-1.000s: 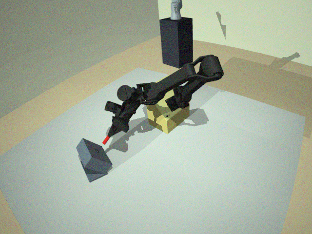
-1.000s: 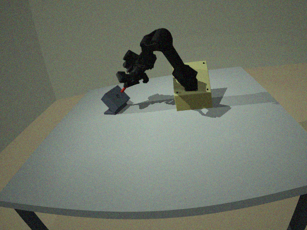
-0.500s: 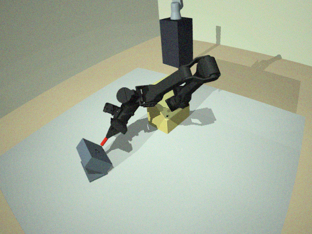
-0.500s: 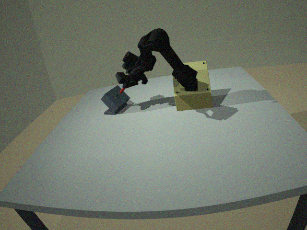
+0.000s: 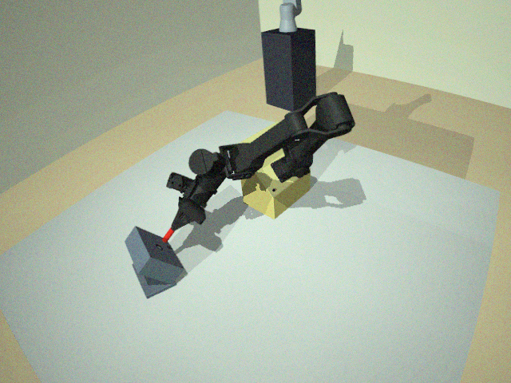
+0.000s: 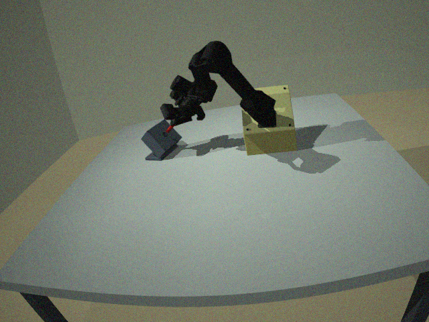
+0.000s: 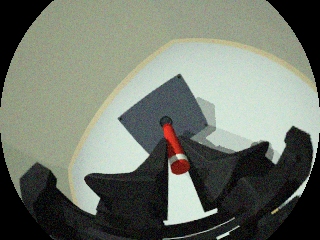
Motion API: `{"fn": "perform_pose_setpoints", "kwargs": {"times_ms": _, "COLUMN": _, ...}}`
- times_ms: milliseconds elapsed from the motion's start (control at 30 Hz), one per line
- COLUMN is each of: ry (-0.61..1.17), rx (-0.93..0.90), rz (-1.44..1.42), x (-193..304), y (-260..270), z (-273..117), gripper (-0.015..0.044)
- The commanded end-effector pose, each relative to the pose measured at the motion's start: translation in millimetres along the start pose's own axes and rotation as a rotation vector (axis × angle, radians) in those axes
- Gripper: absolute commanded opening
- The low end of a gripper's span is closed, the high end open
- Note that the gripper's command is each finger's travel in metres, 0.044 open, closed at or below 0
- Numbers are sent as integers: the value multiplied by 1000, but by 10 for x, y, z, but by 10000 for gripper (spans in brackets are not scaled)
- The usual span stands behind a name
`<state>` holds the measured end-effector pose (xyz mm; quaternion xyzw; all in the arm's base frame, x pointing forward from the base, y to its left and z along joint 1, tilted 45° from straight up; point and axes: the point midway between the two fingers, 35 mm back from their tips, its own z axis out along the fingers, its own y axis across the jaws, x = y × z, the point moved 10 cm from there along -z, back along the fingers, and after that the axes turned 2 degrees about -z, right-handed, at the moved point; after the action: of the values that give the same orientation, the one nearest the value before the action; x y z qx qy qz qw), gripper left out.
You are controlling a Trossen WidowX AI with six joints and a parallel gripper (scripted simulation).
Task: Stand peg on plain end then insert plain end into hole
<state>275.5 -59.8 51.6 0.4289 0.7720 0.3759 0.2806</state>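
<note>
- My gripper is clamped on the peg, fingers closed about its red shaft.
- The peg is off the table, tilted, in front of the sloped panel; its white band is at the end away from the panel, so the plain end leads.
- That plain end is at or just beside the mouth of the hole. I cannot tell whether it has begun to enter.
- As for containers, the hole is the one that matters, and most of the peg is plainly outside it. The small dark dots at the panel's corners hold nothing I can see.
- I judge that I am at the insertion; whether the standing and release on the table is done, these views cannot show.
- Left to do: line the peg up with the hole's direction, push it straight to the bottom, open my fingers and back away without dragging it out.
</note>
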Motion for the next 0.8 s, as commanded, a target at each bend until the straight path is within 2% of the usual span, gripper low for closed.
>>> {"fn": "perform_pose_setpoints", "kwargs": {"times_ms": 0, "ry": -4, "rx": 0, "rz": 1, "x": -5, "y": 6, "z": 55, "gripper": 0}}
{"fn": "perform_pose_setpoints", "kwargs": {"times_ms": 233, "ry": -4, "rx": -1, "rz": 1, "x": -4, "y": 6, "z": 152, "gripper": 0}}
{"fn": "perform_pose_setpoints", "kwargs": {"times_ms": 767, "ry": 0, "rx": 0, "rz": -1, "x": 3, "y": -3, "z": 110, "gripper": 0}}
